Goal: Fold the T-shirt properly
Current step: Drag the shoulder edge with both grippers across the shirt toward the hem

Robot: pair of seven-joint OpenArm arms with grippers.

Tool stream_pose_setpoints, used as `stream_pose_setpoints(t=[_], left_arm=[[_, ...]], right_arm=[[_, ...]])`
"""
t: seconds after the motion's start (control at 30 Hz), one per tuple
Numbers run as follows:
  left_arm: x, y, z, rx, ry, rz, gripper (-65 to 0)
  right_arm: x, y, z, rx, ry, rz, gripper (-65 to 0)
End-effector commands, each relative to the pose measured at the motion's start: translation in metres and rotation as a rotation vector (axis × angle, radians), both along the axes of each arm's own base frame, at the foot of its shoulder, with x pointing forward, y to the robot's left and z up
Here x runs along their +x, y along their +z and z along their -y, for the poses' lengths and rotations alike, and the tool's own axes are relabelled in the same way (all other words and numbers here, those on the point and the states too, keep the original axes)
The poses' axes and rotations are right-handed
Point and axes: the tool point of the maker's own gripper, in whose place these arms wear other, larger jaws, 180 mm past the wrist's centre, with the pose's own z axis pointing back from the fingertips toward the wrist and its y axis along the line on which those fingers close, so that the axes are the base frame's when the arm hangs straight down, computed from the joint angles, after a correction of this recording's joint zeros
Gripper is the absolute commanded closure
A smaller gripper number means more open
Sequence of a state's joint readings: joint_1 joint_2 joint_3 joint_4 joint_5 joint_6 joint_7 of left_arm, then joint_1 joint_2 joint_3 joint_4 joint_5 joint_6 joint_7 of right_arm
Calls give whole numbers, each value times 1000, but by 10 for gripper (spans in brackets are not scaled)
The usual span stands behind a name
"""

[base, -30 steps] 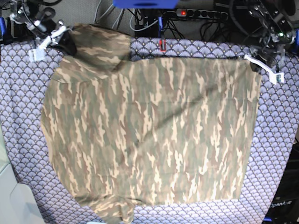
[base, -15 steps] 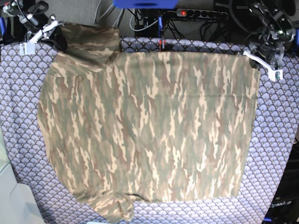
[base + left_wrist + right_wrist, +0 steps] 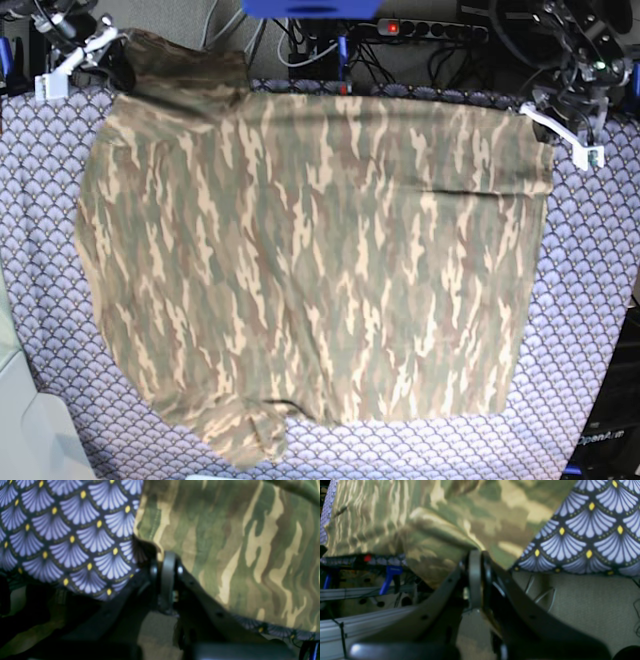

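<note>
Two hands grip the far edge of the T-shirt (image 3: 310, 270) in the base view, one at each upper corner. The shirt lies spread across the purple scallop-patterned tablecloth (image 3: 590, 300) that covers the tabletop, its camouflage cloth mostly flat, with one sleeve bunched at the near edge and another lifted at the upper left. The right hand (image 3: 112, 55) sits at that view's upper left, at the raised sleeve; the left hand (image 3: 545, 135) sits at the upper right, at the shirt's corner. Behind the tabletop runs a power strip (image 3: 430, 28) with a red switch, among dark cables.

From the left wrist camera, the left hand (image 3: 168, 555) is pressed together on the shirt's hem — the cloth edge (image 3: 147, 525) runs right into the closed jaws. The T-shirt (image 3: 237, 550) fills the right of the frame, the tablecloth (image 3: 70, 535) the left.

From the right wrist camera, the right hand (image 3: 475, 552) is likewise pinched on a fold of the T-shirt (image 3: 432, 530), which hangs lifted and creased off the tabletop's edge. The tablecloth (image 3: 590, 535) shows at the right, and grey carpeted floor (image 3: 582, 605) lies below — the picture is blurred, so finer detail cannot be told.
</note>
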State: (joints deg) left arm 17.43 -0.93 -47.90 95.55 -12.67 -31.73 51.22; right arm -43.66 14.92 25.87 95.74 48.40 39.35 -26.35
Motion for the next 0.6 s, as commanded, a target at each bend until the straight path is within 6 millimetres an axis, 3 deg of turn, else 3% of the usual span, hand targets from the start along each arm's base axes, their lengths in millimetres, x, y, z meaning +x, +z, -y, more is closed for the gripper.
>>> stream_pose_setpoints(t=[0.0,0.13,0.43,0.57], left_arm=[[6,10,-6,24,1,34,0],[12,13,-6,26,-2,53,0],[43,54,-9,92,-16,167,0],[49,56,-10,87,-15,141,0]], right_arm=[[10,17,2,1,4,64,0],[17,27,-3,-6,27,96,0],[31,40,-10,-15,56,148,0],[43,45,-9,-19,59,181,0]])
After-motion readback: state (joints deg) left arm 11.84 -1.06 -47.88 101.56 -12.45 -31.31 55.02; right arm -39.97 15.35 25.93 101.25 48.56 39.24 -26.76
